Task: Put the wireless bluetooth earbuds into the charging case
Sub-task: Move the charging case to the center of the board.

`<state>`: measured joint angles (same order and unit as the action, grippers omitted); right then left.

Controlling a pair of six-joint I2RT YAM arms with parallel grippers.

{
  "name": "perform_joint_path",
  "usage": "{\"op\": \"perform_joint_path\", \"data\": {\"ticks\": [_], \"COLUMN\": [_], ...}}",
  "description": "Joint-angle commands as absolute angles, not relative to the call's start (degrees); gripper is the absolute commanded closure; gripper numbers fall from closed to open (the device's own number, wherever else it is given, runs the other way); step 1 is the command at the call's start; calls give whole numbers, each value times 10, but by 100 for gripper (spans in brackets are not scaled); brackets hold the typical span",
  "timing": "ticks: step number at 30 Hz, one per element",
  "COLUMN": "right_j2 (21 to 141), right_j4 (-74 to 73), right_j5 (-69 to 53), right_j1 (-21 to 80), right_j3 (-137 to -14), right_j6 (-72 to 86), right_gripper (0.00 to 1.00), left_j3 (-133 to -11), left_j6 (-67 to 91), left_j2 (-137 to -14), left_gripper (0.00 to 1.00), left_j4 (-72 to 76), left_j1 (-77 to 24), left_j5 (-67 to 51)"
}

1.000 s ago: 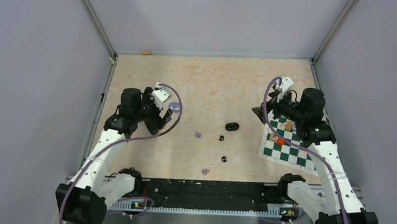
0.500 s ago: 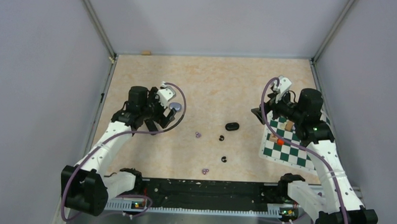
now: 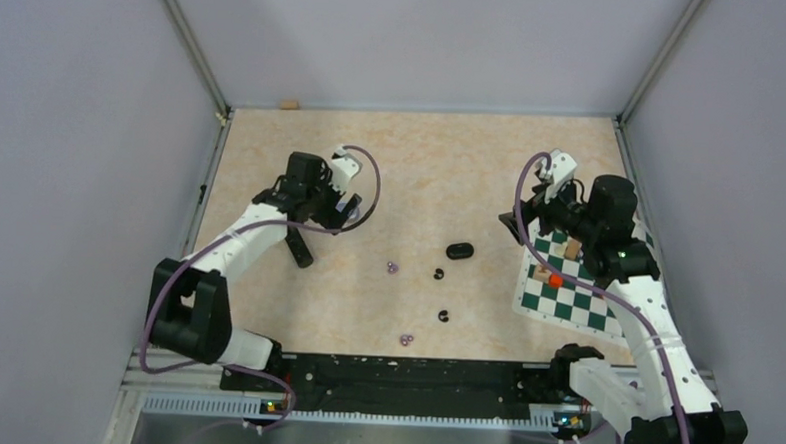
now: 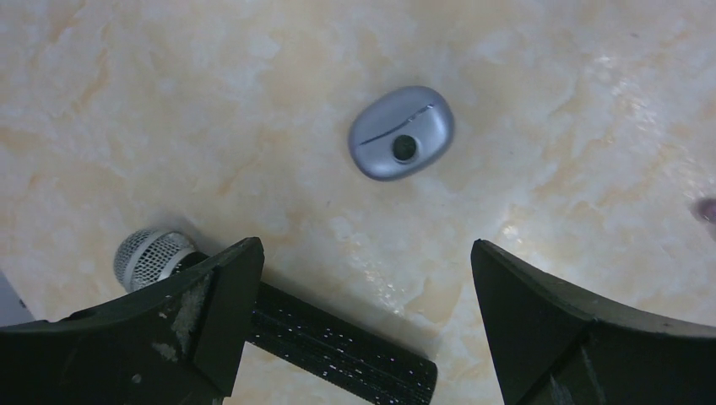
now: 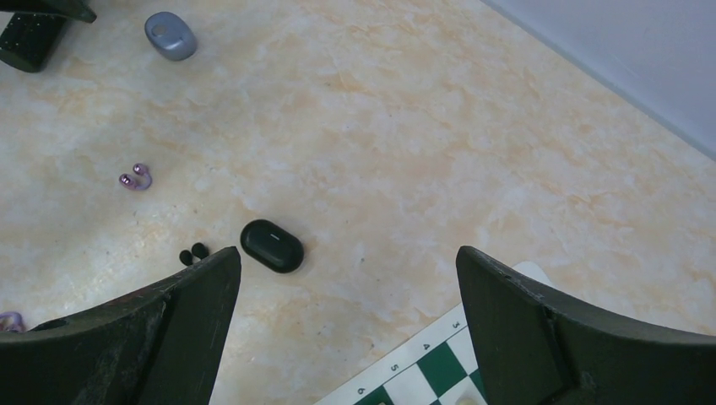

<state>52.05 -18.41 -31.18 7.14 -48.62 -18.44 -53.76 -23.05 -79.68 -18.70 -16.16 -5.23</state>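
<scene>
Lying loose in front, the four earbuds (image 3: 443, 314) sat uncased. Beyond them, the black case (image 3: 459, 251) lay closed. The left gripper (image 4: 363, 278), jaws spread, hung above the grey case (image 4: 401, 133); the right gripper (image 5: 346, 261) was spread too, empty.

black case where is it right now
In the top view the black case lies right of centre, with a black earbud just nearer the arms and the chessboard off to its right.
</scene>
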Motion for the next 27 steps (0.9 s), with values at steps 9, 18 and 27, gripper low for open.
{"op": "perform_joint_path", "data": {"ticks": [9, 18, 27], "right_j2": [511, 509, 507], "right_j4": [-155, -154, -153], "right_j5": [-295, -293, -292], "right_j1": [78, 78, 78], "right_j3": [-484, -483, -482], "right_j6": [-186, -190, -191], "right_gripper": [3, 3, 4], "left_j3": [-684, -683, -687], "left_j6": [-107, -78, -69], "left_j2": [-926, -965, -988], "left_gripper": [1, 1, 1], "left_j4": [-258, -270, -268], "left_j1": [-162, -161, -159], "left_j5": [-36, -54, -60]}}
